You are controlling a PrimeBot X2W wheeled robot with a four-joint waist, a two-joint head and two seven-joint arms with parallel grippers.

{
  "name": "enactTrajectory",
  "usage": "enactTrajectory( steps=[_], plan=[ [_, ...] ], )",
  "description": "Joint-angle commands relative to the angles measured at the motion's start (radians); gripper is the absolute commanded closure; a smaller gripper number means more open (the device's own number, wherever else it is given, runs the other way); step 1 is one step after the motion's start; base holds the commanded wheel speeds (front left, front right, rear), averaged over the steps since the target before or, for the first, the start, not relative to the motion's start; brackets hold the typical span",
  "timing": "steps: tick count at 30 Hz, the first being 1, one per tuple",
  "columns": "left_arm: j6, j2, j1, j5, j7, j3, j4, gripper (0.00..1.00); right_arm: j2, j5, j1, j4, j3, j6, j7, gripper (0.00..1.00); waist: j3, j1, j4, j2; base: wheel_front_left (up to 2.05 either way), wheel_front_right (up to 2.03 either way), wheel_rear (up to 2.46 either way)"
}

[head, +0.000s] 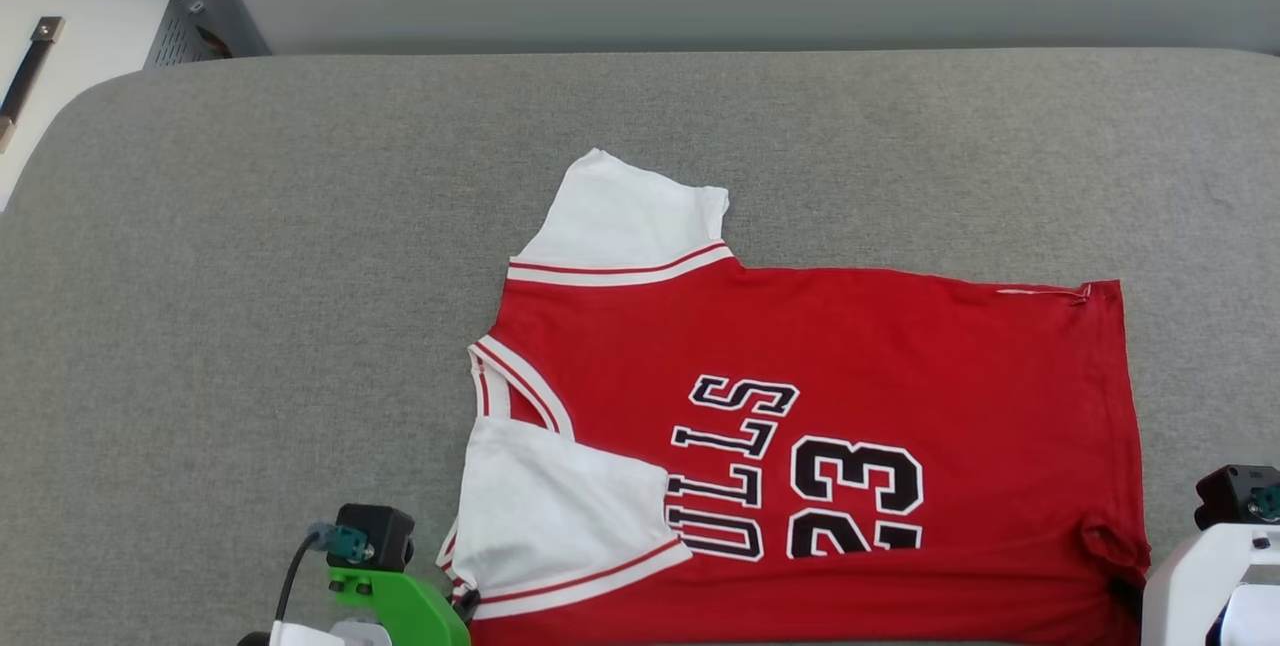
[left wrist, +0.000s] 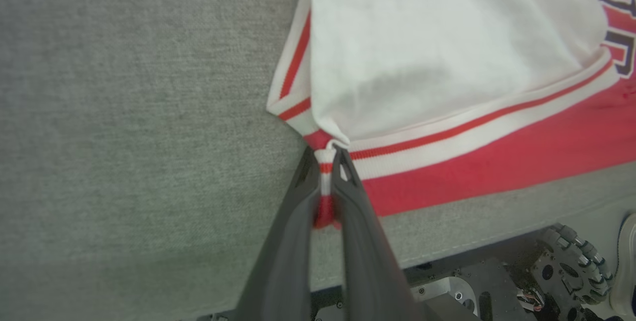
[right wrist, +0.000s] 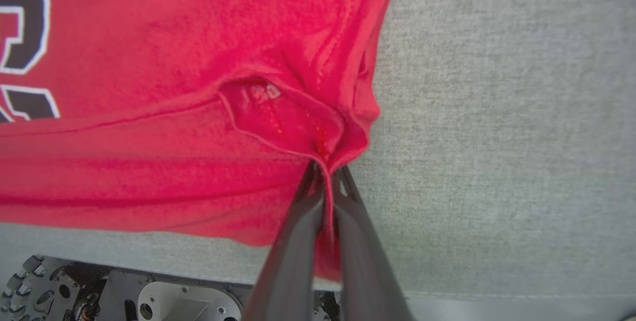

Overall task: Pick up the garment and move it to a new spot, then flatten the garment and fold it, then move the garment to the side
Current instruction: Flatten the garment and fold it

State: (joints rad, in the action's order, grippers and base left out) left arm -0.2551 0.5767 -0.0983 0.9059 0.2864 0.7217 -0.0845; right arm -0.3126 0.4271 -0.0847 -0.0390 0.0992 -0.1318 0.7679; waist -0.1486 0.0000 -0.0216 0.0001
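Green wrist mount down at 7 o'clock, white forearm at 5 o'clock: both arms sit at the near edge of the grey worktop, one at each near corner of the garment. It lies right of centre, spread sideways, lettering up, collar toward 9 o'clock, hem toward 3, and the near white sleeve flops over the print.

Over to the left wrist: left fingers are pinched tight on the striped trim beside that sleeve, cloth squeezed between them at 6 o'clock.

Right wrist now: right fingers are clamped just as tight on a bunched hem corner, red fabric puckering toward the grip.

Two corners held along one edge looks like the set-up for drawing it taut or carrying it over in a fold. Which one, I can't say.
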Motion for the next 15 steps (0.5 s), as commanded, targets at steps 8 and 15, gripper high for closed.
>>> enactTrajectory(
  steps=[8, 15],
  plan=[
    [0.017, -0.027, -0.04, -0.019, -0.027, 0.007, -0.053, 0.0, -0.009, 0.006, 0.035, -0.043, -0.023, 0.001, -0.048, 0.0, 0.012, 0.0, 0.0, -0.0001, 0.0, 0.0, 0.0],
    [0.01, -0.03, -0.049, -0.039, -0.126, -0.032, -0.029, 0.0, -0.025, 0.002, 0.046, 0.015, -0.011, 0.001, -0.134, 0.0, 0.079, 0.0, 0.009, -0.0001, 0.0, 0.0, 0.0]
  ],
)
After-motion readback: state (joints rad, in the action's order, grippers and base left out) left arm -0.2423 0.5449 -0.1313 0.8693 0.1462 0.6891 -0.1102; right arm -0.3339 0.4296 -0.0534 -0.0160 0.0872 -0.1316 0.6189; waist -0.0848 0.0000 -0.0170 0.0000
